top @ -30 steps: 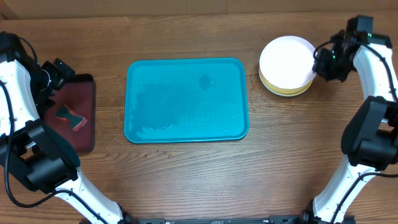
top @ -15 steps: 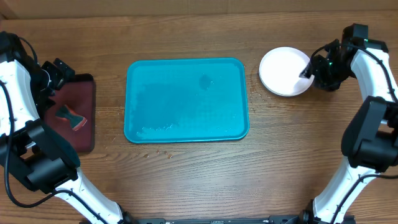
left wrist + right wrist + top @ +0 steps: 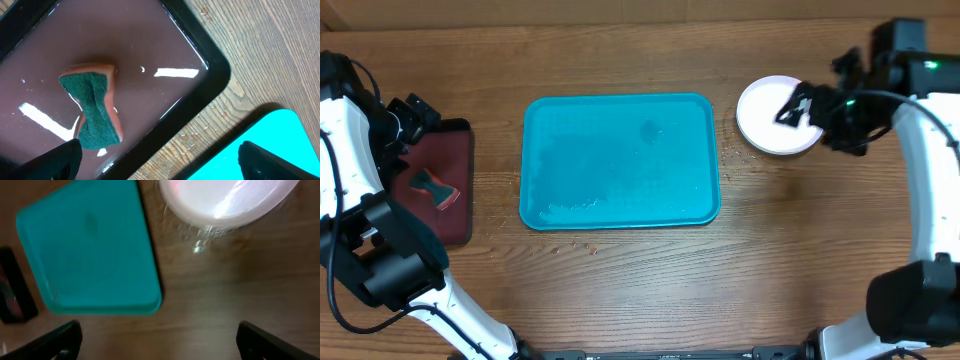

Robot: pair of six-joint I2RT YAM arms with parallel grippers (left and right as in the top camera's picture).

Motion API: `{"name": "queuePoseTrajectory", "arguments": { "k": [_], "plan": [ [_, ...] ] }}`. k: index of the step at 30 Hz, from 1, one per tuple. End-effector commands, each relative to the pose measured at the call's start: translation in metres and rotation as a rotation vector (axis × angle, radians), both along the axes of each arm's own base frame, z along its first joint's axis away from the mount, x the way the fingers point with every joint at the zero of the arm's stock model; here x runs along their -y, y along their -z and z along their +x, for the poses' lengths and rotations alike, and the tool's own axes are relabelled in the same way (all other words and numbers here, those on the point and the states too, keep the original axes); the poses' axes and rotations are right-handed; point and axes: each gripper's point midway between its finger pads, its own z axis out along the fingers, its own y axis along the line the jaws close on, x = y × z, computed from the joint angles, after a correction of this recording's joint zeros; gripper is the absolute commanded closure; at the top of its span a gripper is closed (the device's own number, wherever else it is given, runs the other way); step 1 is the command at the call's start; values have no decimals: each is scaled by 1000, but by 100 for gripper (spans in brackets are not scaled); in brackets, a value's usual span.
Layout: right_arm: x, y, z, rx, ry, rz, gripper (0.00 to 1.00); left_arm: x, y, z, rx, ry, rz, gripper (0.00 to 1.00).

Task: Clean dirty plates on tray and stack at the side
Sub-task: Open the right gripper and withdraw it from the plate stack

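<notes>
A wooden table [image 3: 620,290] carries a turquoise tray [image 3: 620,160] in the middle, with a maroon tray [image 3: 458,200] well to its left. A white plate [image 3: 765,115] sits near its right side.

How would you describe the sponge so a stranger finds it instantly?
Start at the big turquoise tray mid-table. Left of it sits a smaller black-rimmed maroon tray. The sponge lies in it: green-topped, orange-sided, pinched like a bow tie.
</notes>
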Motion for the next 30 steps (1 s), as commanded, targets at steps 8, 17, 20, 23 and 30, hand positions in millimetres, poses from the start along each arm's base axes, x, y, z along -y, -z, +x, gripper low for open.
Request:
{"name": "queuePoseTrajectory", "arguments": {
  "k": [8,17,20,23,30],
  "plan": [
    [-55,-4,-38,-95,-166,6,0,1,-6,0,18,18,2,0],
    [-55,-4,-39,-96,-165,3,0,1,-6,-1,18,17,2,0],
    [-52,-3,-38,-97,-163,-13,0,1,-6,-1,18,17,2,0],
    [-49,-2,-38,-97,-160,-34,0,1,-6,-1,18,17,2,0],
    [-48,0,-32,-76,-158,-46,0,1,-6,-1,18,17,2,0]
  ]
}}
